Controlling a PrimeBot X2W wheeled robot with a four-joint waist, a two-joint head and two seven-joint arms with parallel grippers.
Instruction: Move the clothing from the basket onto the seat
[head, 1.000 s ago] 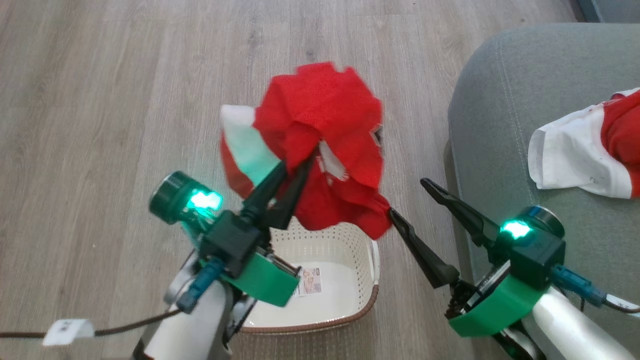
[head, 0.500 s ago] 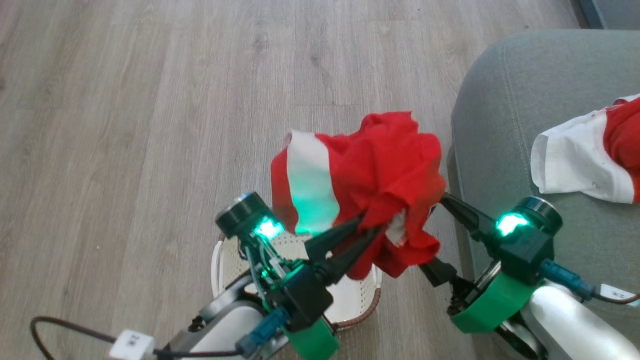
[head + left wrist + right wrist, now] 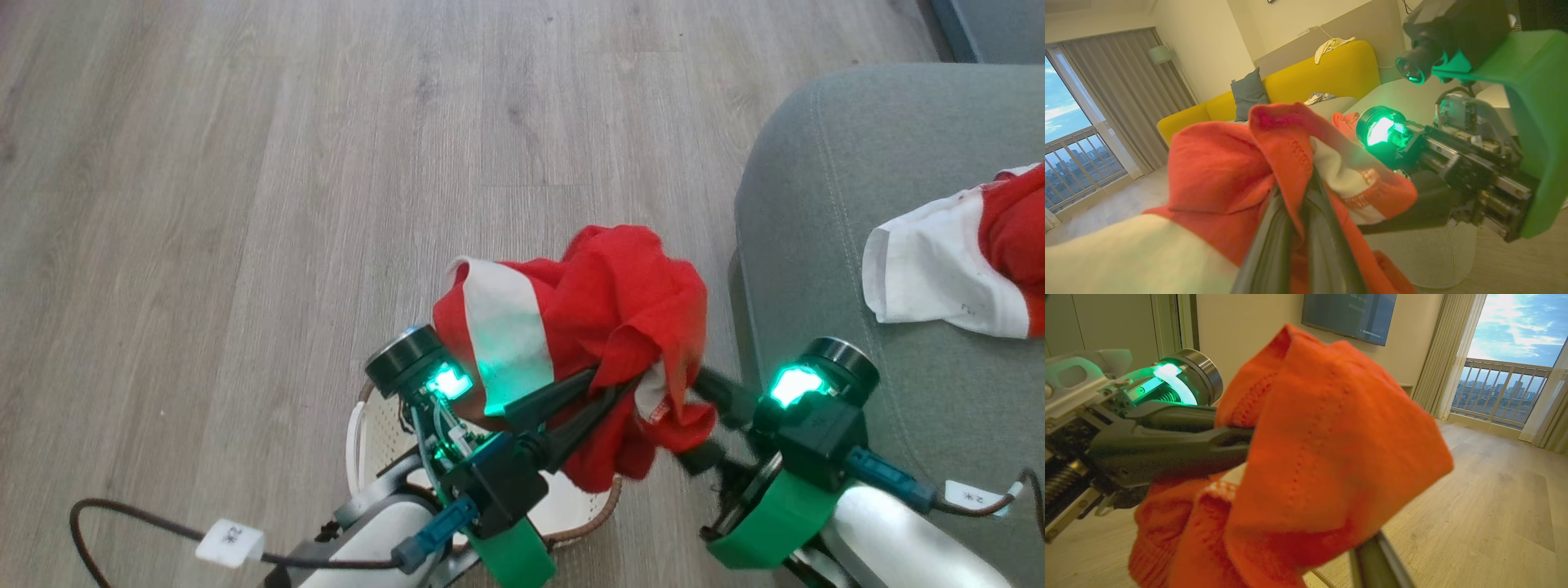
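Firstly, surface and room.
- Floor [image 3: 245,204]: pale grey-brown boards with a wood grain, laid lengthwise, matt.
- Room, as seen from the wrist views: cream walls; a yellow sofa [image 3: 1331,73] carrying a grey cushion [image 3: 1247,94]; pleated curtains [image 3: 1126,90] beside a railed balcony window [image 3: 1490,388]; a dark screen [image 3: 1349,314] fixed to the wall.

Items.
- Seat [image 3: 816,245]: grey-green woven upholstery with a rounded corner and a double stitched seam, at the right.
- Second garment [image 3: 939,269]: white panel with red cloth, lying crumpled on the seat at the far right.
- Basket [image 3: 375,441]: cream perforated plastic with a brown woven-look rim, standing on the floor at the near centre and largely covered by the left arm.
- Held garment [image 3: 620,302]: soft red knit with a broad white panel, bunched in folds. It is carried in the air above the basket's right side, just left of the seat.
- Left jaws: clenched on the held garment.
- Right jaws: seen apart at their roots, with the tips buried in the garment's right edge. Whether cloth is pinched cannot be told.
- Cable [image 3: 139,531]: dark, tagged white, at the near left.
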